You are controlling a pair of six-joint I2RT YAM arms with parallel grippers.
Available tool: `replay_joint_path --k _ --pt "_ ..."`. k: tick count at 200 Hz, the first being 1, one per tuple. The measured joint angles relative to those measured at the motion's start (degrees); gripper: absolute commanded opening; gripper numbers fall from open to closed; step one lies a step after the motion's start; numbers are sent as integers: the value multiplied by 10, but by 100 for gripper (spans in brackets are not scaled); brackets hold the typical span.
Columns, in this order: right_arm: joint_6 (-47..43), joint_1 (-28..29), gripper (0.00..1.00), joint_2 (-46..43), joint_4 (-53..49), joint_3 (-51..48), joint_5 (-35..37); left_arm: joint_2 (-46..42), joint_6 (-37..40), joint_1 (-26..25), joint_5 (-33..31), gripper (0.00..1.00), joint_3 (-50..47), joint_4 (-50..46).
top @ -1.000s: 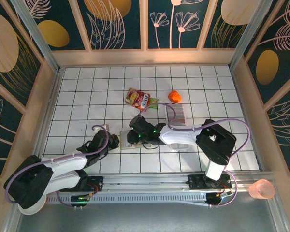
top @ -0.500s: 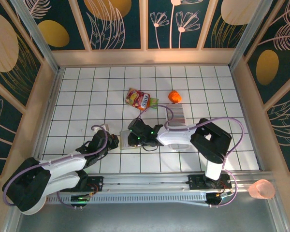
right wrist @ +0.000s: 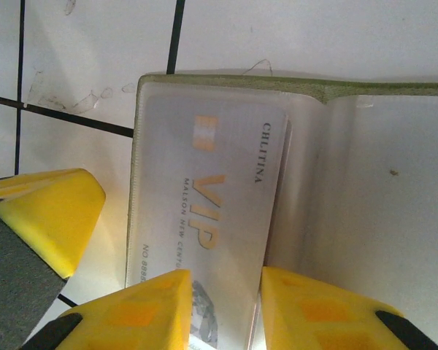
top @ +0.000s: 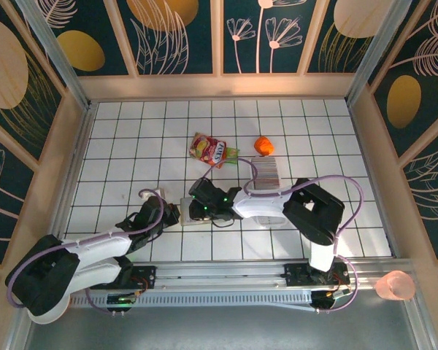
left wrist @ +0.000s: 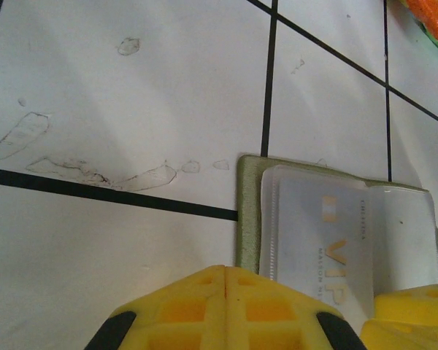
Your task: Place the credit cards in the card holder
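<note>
The olive-green card holder [right wrist: 226, 82] lies open and flat on the white tiles, its pale inside up. A silvery VIP card [right wrist: 219, 204] sits in its left clear pocket. My right gripper [right wrist: 225, 299] is open by a narrow gap, with both yellow fingertips over the card's near end. My left gripper [left wrist: 225, 271] is shut, its tips at the card holder's [left wrist: 250, 211] left edge, just beside the VIP card [left wrist: 321, 240]. From above, the right gripper is over the card holder [top: 190, 219] and the left one beside it. The remaining credit cards [top: 266, 172] stand as a striped block behind the right arm.
A red and yellow snack packet [top: 212, 149] and an orange object [top: 263, 145] lie at the back of the table. Wooden walls ring the tiled surface. A pink cup [top: 396, 286] stands outside, at the near right.
My right arm has slid a little to the left over the card holder, and its jaws have widened slightly. The left arm has stayed where it was.
</note>
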Motion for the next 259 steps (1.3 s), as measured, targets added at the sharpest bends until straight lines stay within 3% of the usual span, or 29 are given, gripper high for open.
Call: replay_joint_path --k 69,118,193,214,259 --pt "-4 11 20 10 -51 22 69 7 0 0 11 4 0 0" --pt "-2 11 3 10 -55 15 90 13 -1 0 26 15 6 3" --pt "1 11 2 -2 -3 -22 94 31 -5 0 41 29 26 4" --pt "1 10 1 -3 3 -26 94 40 -5 0 41 28 30 4" --pt "1 10 1 -6 15 -34 94 43 -26 0 47 17 31 6"
